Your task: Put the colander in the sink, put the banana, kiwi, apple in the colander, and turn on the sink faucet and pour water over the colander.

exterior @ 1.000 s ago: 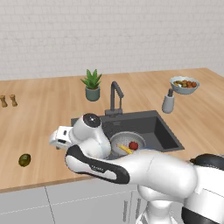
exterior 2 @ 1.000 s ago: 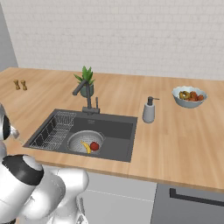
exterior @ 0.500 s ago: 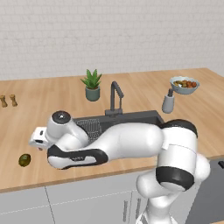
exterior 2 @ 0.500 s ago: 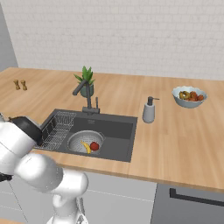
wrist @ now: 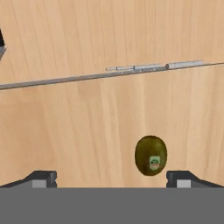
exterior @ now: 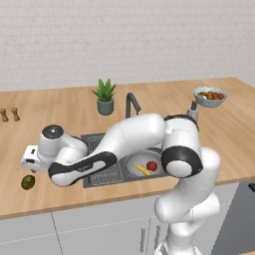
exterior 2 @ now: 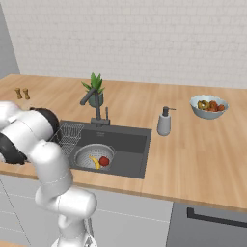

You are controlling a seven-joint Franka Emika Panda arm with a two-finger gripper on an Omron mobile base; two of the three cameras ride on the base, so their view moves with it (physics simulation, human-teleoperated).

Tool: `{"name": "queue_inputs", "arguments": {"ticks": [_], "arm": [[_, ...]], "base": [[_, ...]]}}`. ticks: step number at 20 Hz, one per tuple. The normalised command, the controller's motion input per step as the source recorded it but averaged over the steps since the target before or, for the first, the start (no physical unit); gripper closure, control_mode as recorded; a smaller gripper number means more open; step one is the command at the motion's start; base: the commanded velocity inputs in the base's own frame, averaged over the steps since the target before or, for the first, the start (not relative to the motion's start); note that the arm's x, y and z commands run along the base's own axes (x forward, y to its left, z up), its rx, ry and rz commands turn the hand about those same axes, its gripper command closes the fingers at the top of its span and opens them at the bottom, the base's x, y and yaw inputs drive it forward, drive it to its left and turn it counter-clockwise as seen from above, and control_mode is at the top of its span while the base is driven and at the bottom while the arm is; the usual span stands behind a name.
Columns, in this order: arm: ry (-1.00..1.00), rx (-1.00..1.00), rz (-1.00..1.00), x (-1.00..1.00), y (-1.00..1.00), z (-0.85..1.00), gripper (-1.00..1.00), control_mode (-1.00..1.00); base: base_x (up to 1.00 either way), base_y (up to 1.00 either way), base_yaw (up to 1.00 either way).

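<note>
The olive-brown kiwi [wrist: 151, 155] lies on the wooden counter, between my gripper's [wrist: 111, 179] wide-open fingertips and closer to the right one. In the left base view my gripper [exterior: 30, 166] hangs just above the kiwi [exterior: 28, 182], left of the sink [exterior: 97, 142]. The grey colander [exterior: 133, 160] sits in the sink with the banana [exterior: 142, 170] and the red apple [exterior: 152, 165] inside. The right base view also shows the colander [exterior 2: 87, 155], banana [exterior 2: 95, 163] and apple [exterior 2: 103, 160]. The dark faucet [exterior 2: 94, 99] stands behind the basin [exterior 2: 130, 144], and no water is visible.
A wire rack [exterior 2: 70, 132] lies in the sink's left part. A potted plant [exterior: 104, 97] stands behind the faucet [exterior: 132, 102]. A soap dispenser [exterior 2: 164, 121] and a bowl of small fruit [exterior 2: 208, 105] are to the right. Two shakers [exterior: 10, 114] stand far left.
My arm has swung left from over the sink to above the kiwi on the counter. The jaws stayed open, and the fruit in the colander has not moved.
</note>
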Motion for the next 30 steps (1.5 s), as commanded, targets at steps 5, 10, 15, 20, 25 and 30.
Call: {"name": "queue_inputs", "arguments": {"ticks": [5, 10, 15, 20, 25, 30], "arm": [[0.01, 0.00, 0.05, 0.08, 0.30, -0.22, -1.00, -1.00], [0.00, 0.00, 0.01, 0.14, 0.18, -0.08, -1.00, -1.00], [0.01, -0.01, 0.00, 0.11, 0.13, -0.04, -1.00, -1.00], [0.07, -0.01, 0.00, 0.20, 0.00, -0.11, -1.00, -1.00], [0.05, 0.00, 0.00, 0.26, 0.00, -0.16, -1.00, -1.00], [0.02, 0.00, 0.00, 0.22, 0.03, -0.23, -1.00, -1.00]], "base": [[0.00, 0.00, 0.00], [0.00, 0.00, 0.00], [0.00, 0.00, 0.00], [0.00, 0.00, 0.00], [0.00, 0.00, 0.00], [0.00, 0.00, 0.00]]}}
